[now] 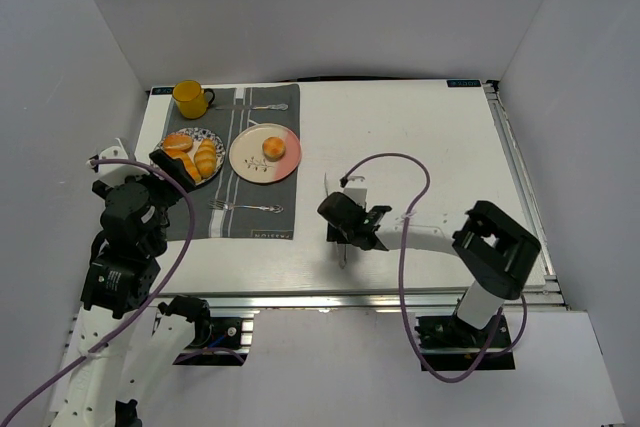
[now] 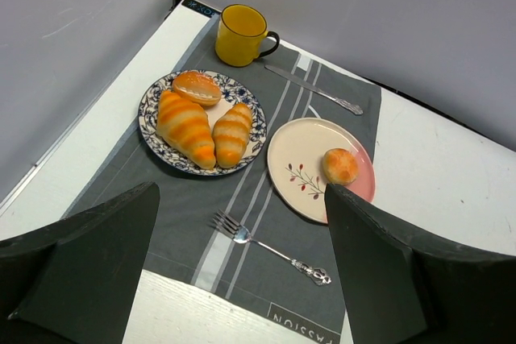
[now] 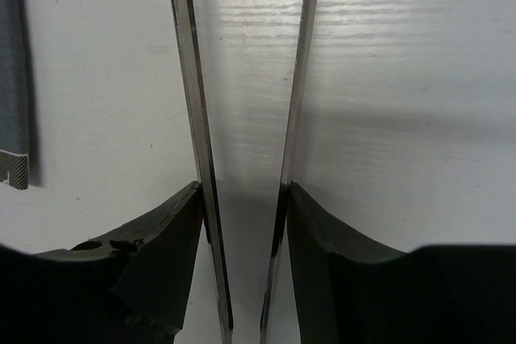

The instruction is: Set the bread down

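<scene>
Bread (image 2: 340, 166) on pink plate (image 2: 294, 147): probably light, soft, slippery-crusted; grip gently across middle. Left claw (image 2: 242, 199) gaping, empty; right claw (image 3: 242, 199) clamping tongs (image 3: 193, 118).

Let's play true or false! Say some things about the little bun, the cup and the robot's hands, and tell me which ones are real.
1. The small round bun sits on the pink-and-cream plate. True.
2. The mug is blue. False: it is yellow.
3. The left hand is holding the bun. False: it is open and empty, and the bun is on its plate.
4. A fork lies on the grey placemat. True.
5. The right hand is above the plates. False: it is over bare white table, gripping metal tongs.
</scene>
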Motion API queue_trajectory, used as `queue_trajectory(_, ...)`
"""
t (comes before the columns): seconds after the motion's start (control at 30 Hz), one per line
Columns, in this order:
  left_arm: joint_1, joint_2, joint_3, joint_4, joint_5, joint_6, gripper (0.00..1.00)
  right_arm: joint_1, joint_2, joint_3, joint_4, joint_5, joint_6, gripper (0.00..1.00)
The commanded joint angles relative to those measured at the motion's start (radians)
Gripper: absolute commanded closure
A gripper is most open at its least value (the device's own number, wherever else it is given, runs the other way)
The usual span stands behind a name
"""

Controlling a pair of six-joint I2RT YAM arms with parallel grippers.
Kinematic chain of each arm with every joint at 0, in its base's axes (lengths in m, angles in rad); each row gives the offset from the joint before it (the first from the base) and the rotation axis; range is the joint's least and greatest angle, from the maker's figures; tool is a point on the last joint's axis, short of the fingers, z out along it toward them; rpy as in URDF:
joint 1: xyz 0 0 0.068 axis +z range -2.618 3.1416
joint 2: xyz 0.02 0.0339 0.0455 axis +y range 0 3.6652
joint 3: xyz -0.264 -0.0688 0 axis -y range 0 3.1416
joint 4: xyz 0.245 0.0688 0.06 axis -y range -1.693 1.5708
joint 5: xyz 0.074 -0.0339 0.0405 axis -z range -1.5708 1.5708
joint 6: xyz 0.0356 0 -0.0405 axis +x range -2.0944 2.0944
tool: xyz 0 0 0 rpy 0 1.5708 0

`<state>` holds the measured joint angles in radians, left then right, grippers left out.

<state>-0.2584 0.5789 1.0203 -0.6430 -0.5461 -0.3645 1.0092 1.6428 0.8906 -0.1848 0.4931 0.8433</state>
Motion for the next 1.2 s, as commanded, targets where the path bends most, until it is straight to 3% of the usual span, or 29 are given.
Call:
queue_trajectory(0.0,-0.004,-0.011,-0.002,0.003,-0.015,0.004,0.06,0.008,0.047,0.068,0.053,-0.028,0.043,0.49)
queue_trajectory(0.2,-0.004,-0.019,-0.008,-0.004,-0.026,0.006,0.06,0.023,0.106,0.128,0.042,-0.050,0.053,0.43)
queue_trajectory(0.23,-0.004,-0.021,-0.009,-0.004,-0.026,0.006,0.06,0.026,0.106,0.130,0.041,-0.056,0.053,0.36)
queue_trajectory(0.27,-0.004,-0.021,-0.012,-0.004,-0.028,0.006,0.06,0.026,0.104,0.131,0.038,-0.059,0.056,0.22)
queue_trajectory(0.37,-0.004,-0.017,-0.015,0.002,-0.026,0.006,0.06,0.035,0.091,0.136,0.006,-0.067,0.072,0.11)
queue_trajectory(0.67,-0.004,-0.001,-0.019,0.020,-0.017,0.004,0.06,0.088,-0.089,0.211,-0.183,0.096,0.073,0.11)
queue_trajectory(0.9,-0.004,0.010,-0.022,0.074,-0.032,-0.002,0.08,0.088,-0.391,0.217,-0.376,0.361,0.028,0.11)
queue_trajectory(1.0,-0.004,0.042,0.023,0.057,-0.023,0.016,0.08,0.086,-0.504,0.209,-0.363,0.383,-0.028,0.11)
queue_trajectory(1.17,-0.004,0.036,0.043,0.042,-0.023,0.019,0.08,0.081,-0.639,0.188,-0.192,0.439,-0.182,0.11)
